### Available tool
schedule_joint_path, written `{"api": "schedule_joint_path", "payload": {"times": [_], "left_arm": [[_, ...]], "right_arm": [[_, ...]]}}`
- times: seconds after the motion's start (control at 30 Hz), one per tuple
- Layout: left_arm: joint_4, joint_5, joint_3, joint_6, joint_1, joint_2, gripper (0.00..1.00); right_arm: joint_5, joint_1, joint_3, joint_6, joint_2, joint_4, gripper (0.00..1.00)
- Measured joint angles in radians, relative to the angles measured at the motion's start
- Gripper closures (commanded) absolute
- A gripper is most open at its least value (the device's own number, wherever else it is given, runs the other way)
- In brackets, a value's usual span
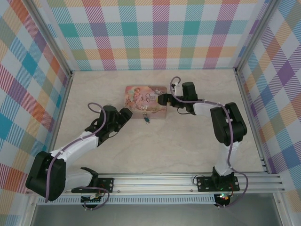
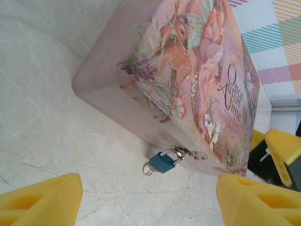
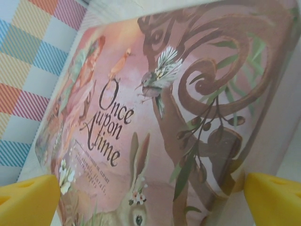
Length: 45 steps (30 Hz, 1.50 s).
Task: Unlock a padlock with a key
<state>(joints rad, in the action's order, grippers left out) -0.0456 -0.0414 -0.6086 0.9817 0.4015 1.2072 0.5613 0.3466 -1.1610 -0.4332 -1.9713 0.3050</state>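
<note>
Blue padlock [image 2: 162, 162] hangs from pink tin [image 2: 188, 70] clasp [image 2: 189, 153], key [image 2: 148, 168] seemingly inserted. Left gripper [image 2: 149, 200], right gripper [image 3: 151, 200] both spread, empty. Pinch key head squarely; steady tin.

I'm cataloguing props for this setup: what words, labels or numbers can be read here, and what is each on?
"Once upon A time": on the lid of the pink illustrated tin.
Smaller lines under that title: too small and blurred to read.
Blue padlock: no readable marking.
</note>
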Motion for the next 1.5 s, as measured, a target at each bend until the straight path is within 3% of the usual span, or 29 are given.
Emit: {"api": "schedule_joint_path", "payload": {"times": [0.17, 0.37, 0.67, 0.83, 1.03, 1.27, 1.5], "left_arm": [[0.019, -0.002, 0.000, -0.029, -0.052, -0.021, 0.23], [0.056, -0.026, -0.021, -0.075, -0.093, -0.025, 0.17], [0.054, -0.130, -0.084, -0.142, -0.285, -0.005, 0.08], [-0.026, -0.240, -0.115, -0.142, -0.356, 0.156, 0.08], [-0.081, -0.332, -0.209, -0.150, -0.361, 0.343, 0.07], [-0.149, -0.372, -0.257, -0.161, -0.361, 0.423, 0.08], [-0.172, -0.404, -0.260, -0.160, -0.361, 0.467, 0.09]], "right_arm": [[0.059, 0.000, -0.144, -0.004, -0.142, 0.068, 0.01], [-0.024, 0.000, -0.151, 0.025, -0.154, 0.108, 0.00], [-0.135, 0.014, 0.197, 0.126, 0.240, 0.108, 0.03], [-0.159, 0.151, 0.350, 0.166, 0.368, 0.106, 0.10], [-0.206, 0.298, 0.388, 0.166, 0.272, 0.118, 0.23], [-0.264, 0.307, 0.299, 0.165, 0.087, 0.151, 0.27], [-0.315, 0.309, 0.220, 0.165, 0.013, 0.209, 0.30]]}}
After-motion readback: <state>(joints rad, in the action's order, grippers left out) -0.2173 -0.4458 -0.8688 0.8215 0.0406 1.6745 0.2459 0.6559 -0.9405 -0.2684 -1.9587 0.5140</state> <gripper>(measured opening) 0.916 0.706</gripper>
